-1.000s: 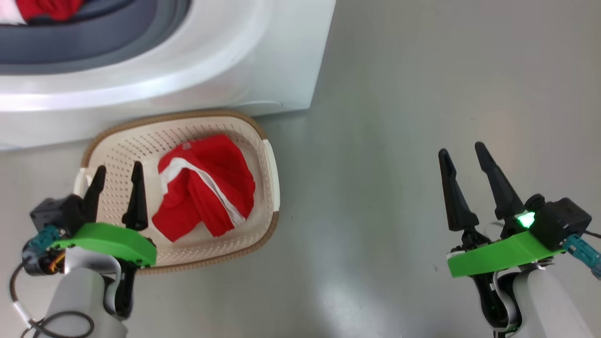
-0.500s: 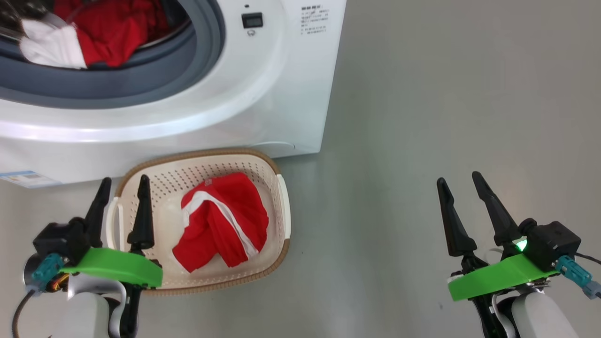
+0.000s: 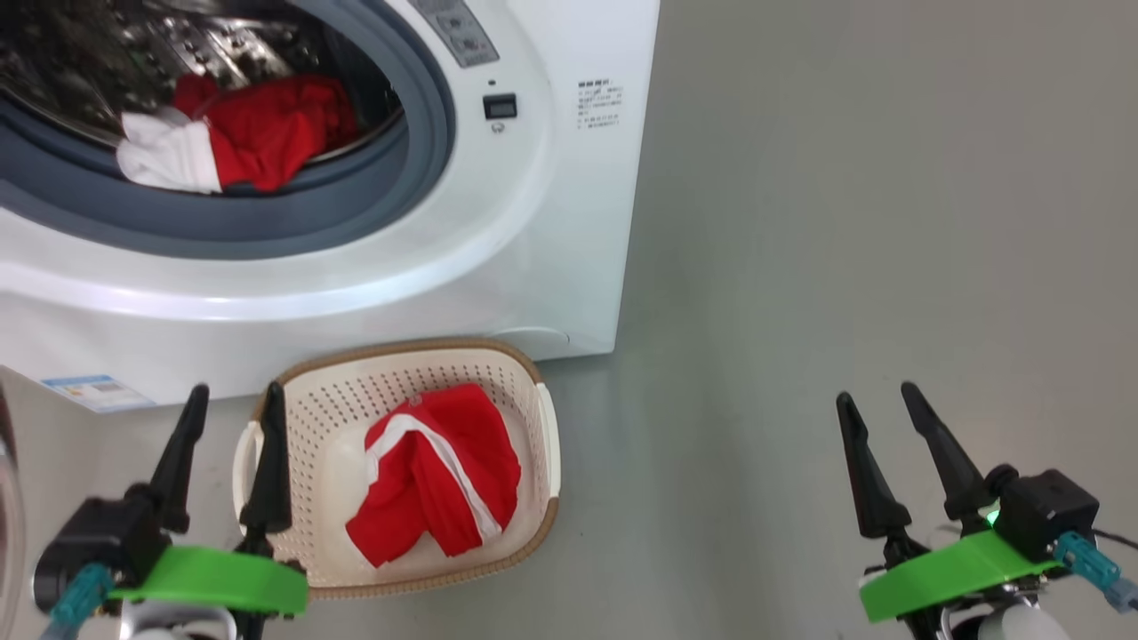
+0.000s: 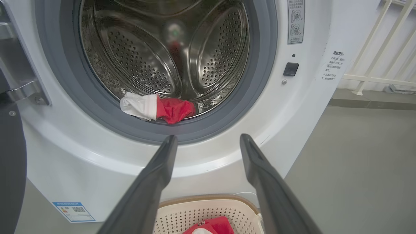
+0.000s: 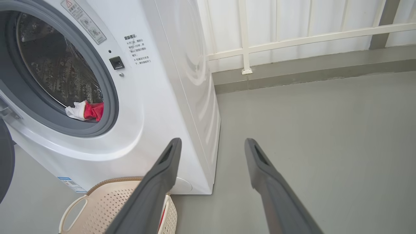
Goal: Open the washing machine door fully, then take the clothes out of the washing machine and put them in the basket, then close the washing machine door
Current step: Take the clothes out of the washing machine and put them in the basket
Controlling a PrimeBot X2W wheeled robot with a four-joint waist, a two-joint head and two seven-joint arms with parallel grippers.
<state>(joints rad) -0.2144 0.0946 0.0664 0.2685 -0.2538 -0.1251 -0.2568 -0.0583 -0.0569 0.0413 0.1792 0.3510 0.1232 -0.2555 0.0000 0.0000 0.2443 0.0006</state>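
Label, blue, low on washing machine

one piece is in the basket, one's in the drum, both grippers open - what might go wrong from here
The red and white garment lies at the drum's front edge against the grey rubber ring; a shallow pinch may snag there or drop it short of the basket. The left gripper hangs over the basket's left side and could nudge it.
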